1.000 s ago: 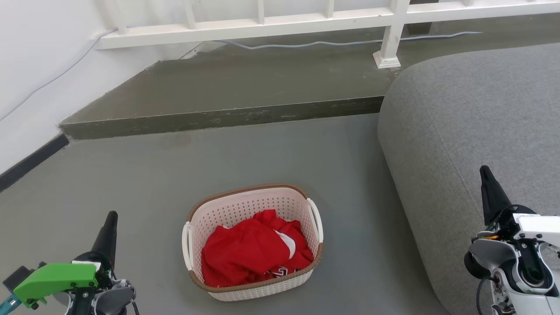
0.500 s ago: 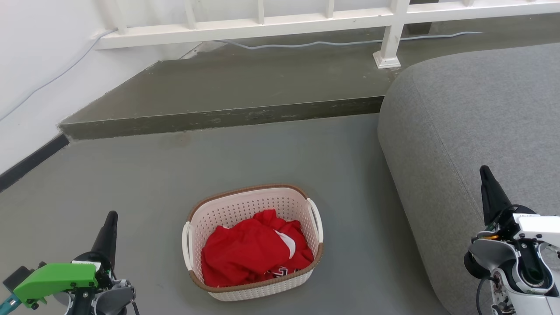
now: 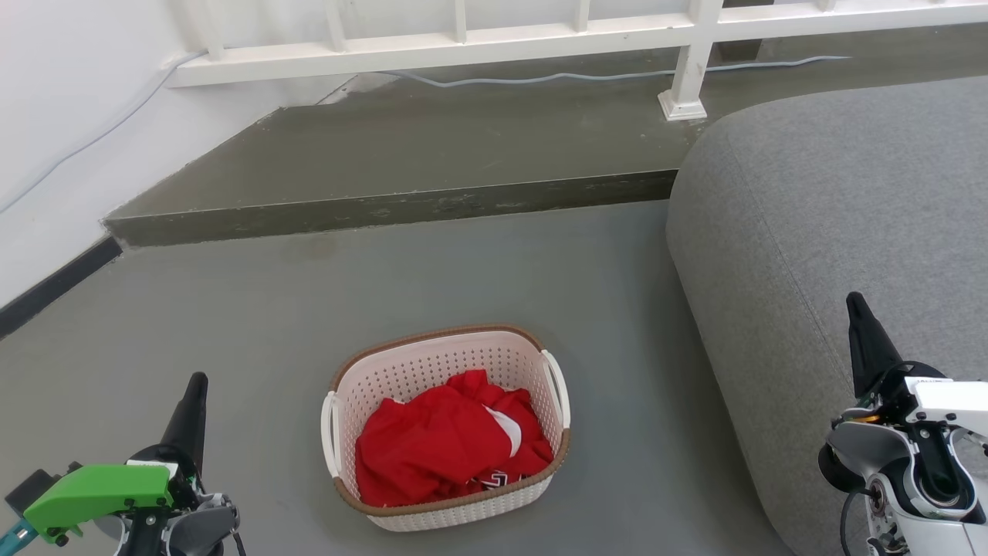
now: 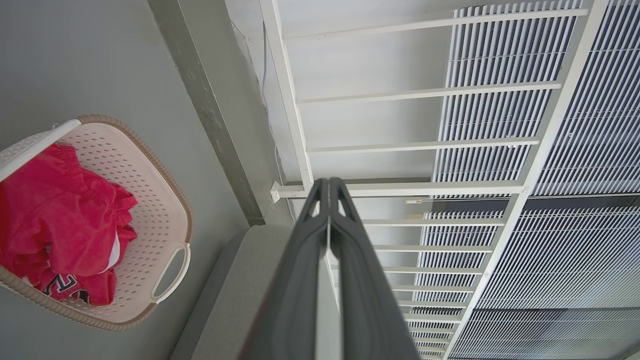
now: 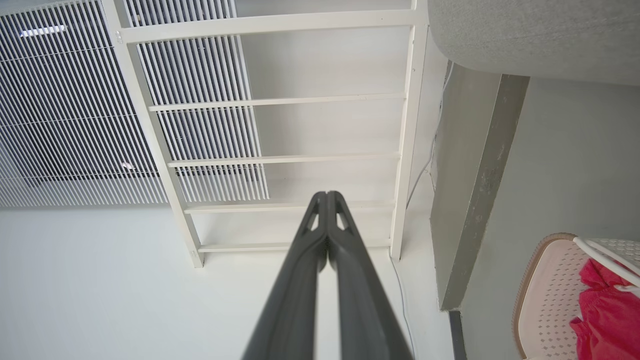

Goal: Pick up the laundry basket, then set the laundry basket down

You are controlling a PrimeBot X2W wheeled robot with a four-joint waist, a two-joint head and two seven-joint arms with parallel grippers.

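The laundry basket (image 3: 463,361) holds crumpled red clothing (image 3: 440,448).
The left gripper (image 3: 197,382) and right gripper (image 3: 854,301) flank it, well apart, fingers pressed together, gripping nothing.

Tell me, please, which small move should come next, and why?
Probably open both grippers and lower them toward the laundry basket: it sits untouched on the floor, while the left gripper and the right gripper are shut and hang apart from it.
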